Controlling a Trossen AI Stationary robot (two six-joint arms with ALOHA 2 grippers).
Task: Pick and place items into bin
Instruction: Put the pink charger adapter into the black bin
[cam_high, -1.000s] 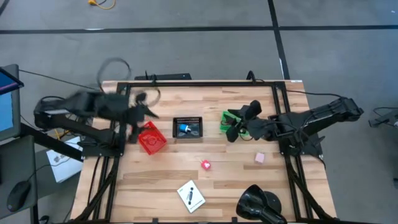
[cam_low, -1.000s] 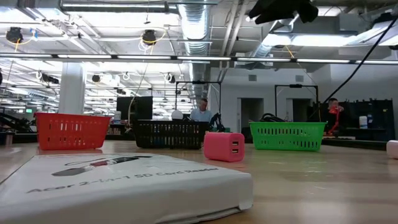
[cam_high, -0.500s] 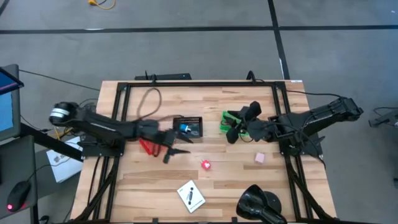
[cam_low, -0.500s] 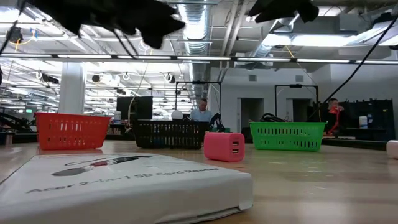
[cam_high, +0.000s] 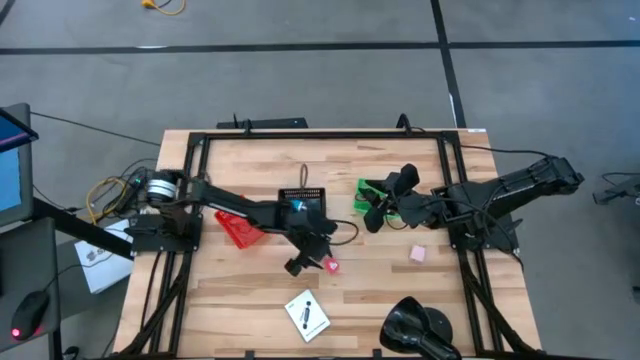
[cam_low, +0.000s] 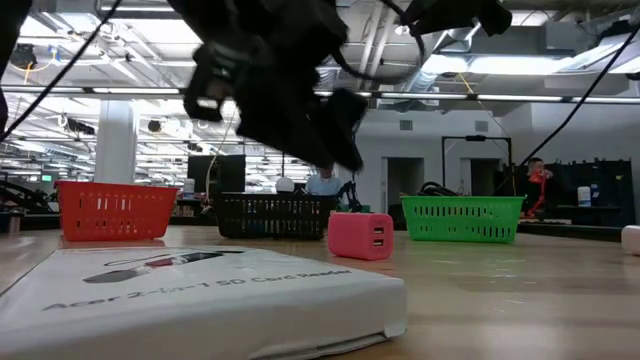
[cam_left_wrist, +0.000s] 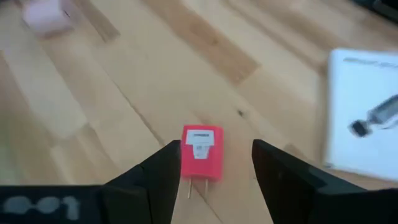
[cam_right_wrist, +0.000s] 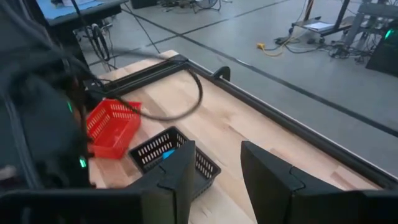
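My left gripper is open and hovers over the pink-red piece, a small plug block lying flat on the table with its prongs toward the gripper. In the high view the gripper is just left of the piece. In the low view it hangs above the piece, clear of it. The pale pink cube and the white card lie on the table. A tiny blue piece sits in the black bin. No black-and-red stick shows. My right gripper waits open above the green bin.
A red bin lies under the left arm, tipped at an angle. The big glossy black lump sits at the near right edge. A black frame runs round the table. Bare wood lies between the pink-red piece and the white card.
My left arm has swept from the table's far left, over the red bin, toward the middle and the near edge, and has come down low over the pink-red piece. The right arm and the items have stayed where they were.
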